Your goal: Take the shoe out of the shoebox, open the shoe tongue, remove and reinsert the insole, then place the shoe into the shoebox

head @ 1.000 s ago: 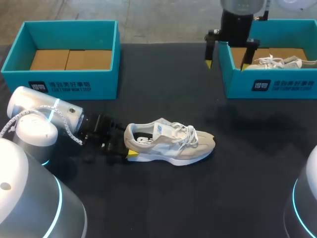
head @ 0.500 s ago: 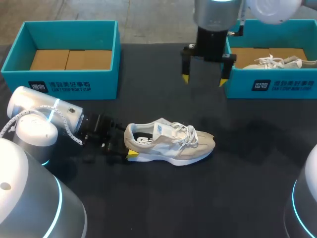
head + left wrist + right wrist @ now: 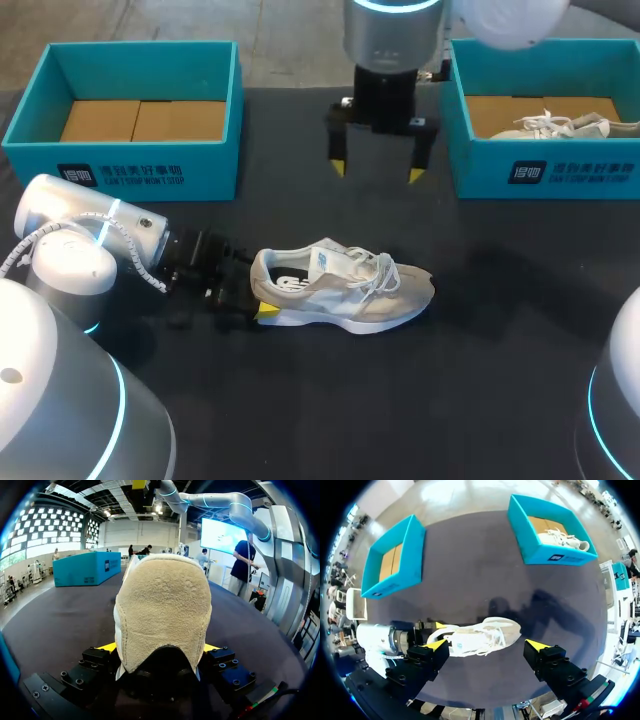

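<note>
A beige and white shoe (image 3: 345, 287) lies on its sole on the black table, toe to the right, laces tied. My left gripper (image 3: 256, 301) comes in low from the left and is shut on the shoe's heel (image 3: 162, 615), one yellow tip on each side of it. My right gripper (image 3: 376, 170) hangs open and empty above the table, between the two boxes and behind the shoe. In the right wrist view the shoe (image 3: 482, 636) lies below and between the spread fingers of the right gripper (image 3: 487, 645).
An empty teal shoebox (image 3: 130, 168) stands at the back left. A second teal shoebox (image 3: 545, 170) at the back right holds another pale shoe (image 3: 560, 125). Bare black table lies in front of the shoe and to its right.
My right arm has swung left from over the right shoebox to above the table's middle back, fingers still open. The left arm and the shoe have not moved.
</note>
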